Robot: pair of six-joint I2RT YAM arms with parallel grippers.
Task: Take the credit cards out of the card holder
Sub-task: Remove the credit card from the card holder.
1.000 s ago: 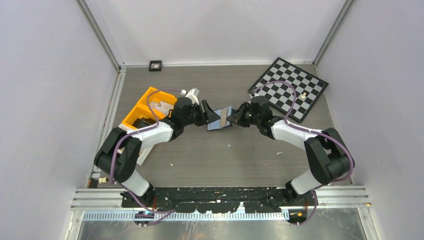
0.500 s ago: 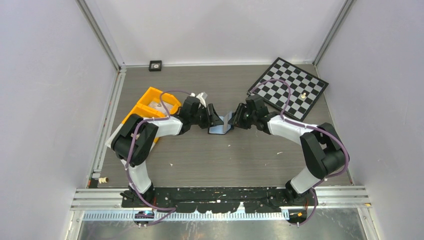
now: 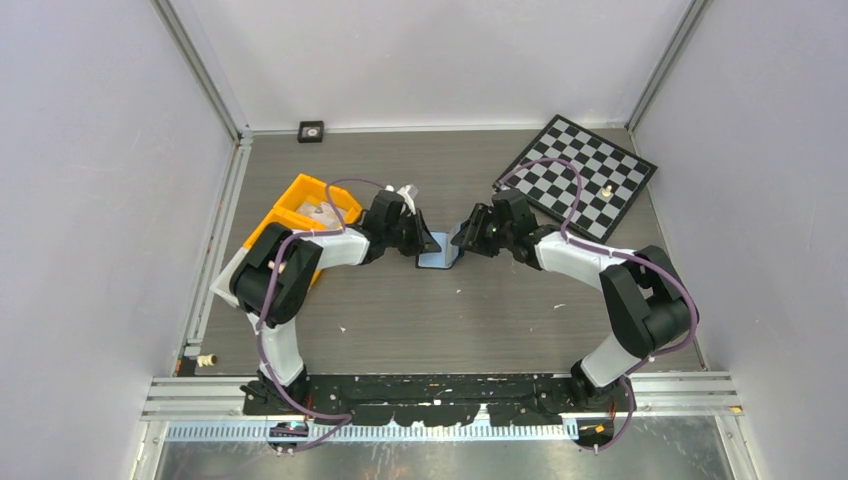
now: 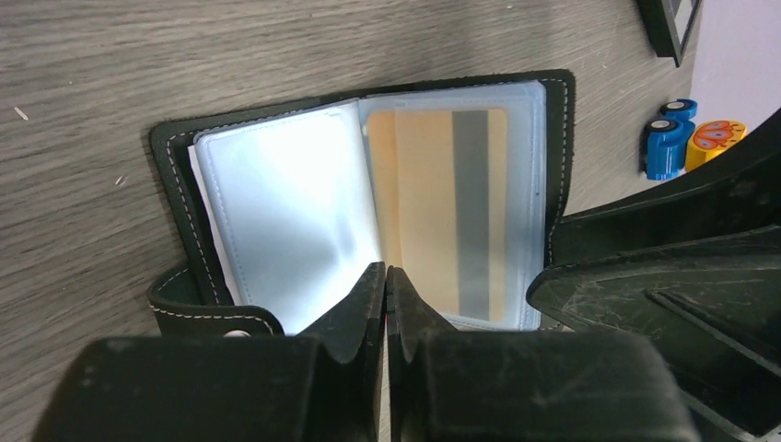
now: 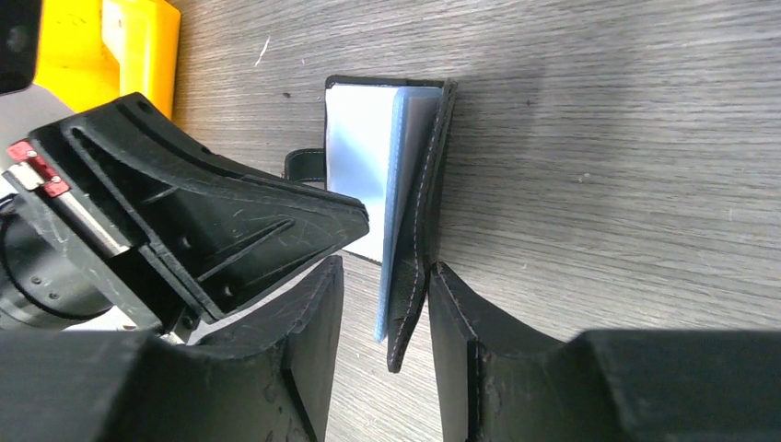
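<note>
The card holder (image 4: 276, 212) lies open on the table (image 3: 400, 320) between the arms, with an orange-tan card (image 4: 419, 212) showing in a clear sleeve. The left gripper (image 4: 386, 295) is pressed together at the sleeves' near edge. The right gripper (image 5: 387, 276) stands spread around the raised black cover.

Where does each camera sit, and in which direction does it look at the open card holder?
Top external: above and behind the bases, looking down at the table; both arms show, left gripper and right gripper at the card holder.
Left wrist: on the left arm's wrist, looking past its shut fingers into the open card holder and its orange-tan card.
Right wrist: on the right arm's wrist, looking between its parted fingers at the card holder's edge.
Shared: each wrist view also shows the other gripper.
</note>
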